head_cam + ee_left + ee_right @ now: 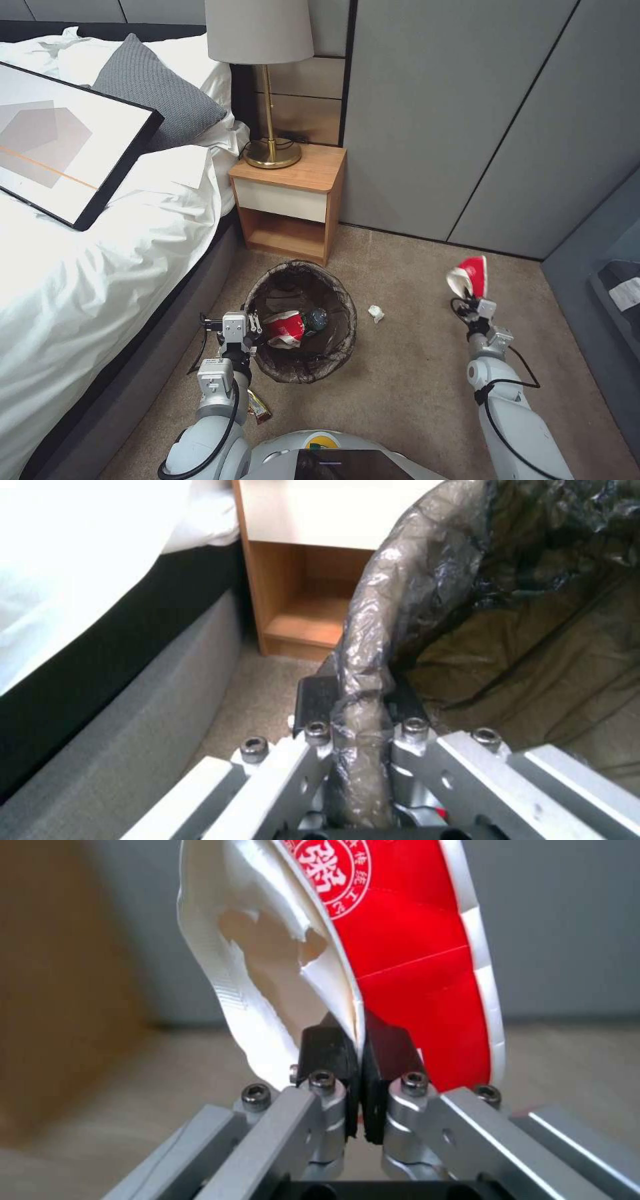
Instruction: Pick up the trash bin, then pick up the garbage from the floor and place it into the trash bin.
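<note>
While the head view looks down on the carpet between bed and nightstand [288,200], the trash bin [300,320] sits just in front of the robot with its dark liner bag spread over the rim, and the left gripper [248,327] grips that rim on the bed side, apparently to keep the mouth steady and within reach. A red-and-white packet [285,329] and a dark blue-green bottle [315,319] already lie inside; a white tissue scrap [377,313] rests on the floor just beside the bin, and a snack wrapper [259,407] lies by the left arm, so litter remains to collect. Well to the right, the right gripper [475,301] holds a second red-and-white packet [470,275] up off the carpet, not yet over the bin. From the left wrist, the black pads [317,700] are pinched on the bagged rim [363,680], one inside and one outside, which explains the firm hold. From the right wrist, the pads [327,1052] are pressed together on the lower edge of the torn packet [407,955], which stands upright above them.
</note>
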